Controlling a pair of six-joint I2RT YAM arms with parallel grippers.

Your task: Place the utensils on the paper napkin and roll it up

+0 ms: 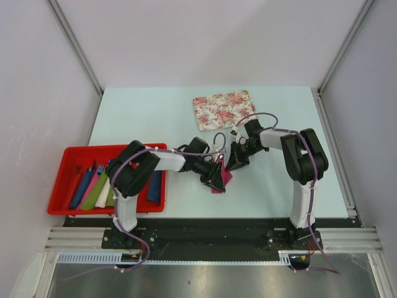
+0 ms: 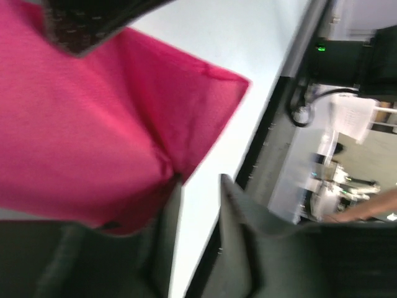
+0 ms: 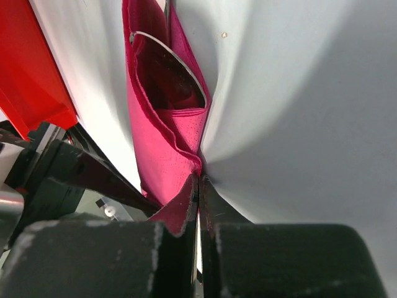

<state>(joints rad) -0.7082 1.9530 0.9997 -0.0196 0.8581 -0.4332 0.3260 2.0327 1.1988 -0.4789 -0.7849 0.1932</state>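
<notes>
Magenta paper napkin (image 1: 227, 175), folded into a loose pocket, sits between my two pincers near the middle of the pale table (image 1: 155, 118); whether it is lifted clear I cannot tell. My right pincer (image 3: 198, 181) is clenched on the napkin's lower corner, with the pink paper pinched between its fingers. My left pincer (image 2: 200, 183) stands released. Bare table shows in its gap, and the napkin's edge touches the outside of one finger (image 2: 164, 236). Inside the fold a thin silvery utensil edge (image 3: 170, 57) shows; which piece it is I cannot tell. A floral mat (image 1: 224, 108) lies beyond. A red tray (image 1: 77, 155) of coloured rolls (image 1: 93, 189) sits well to the left.
</notes>
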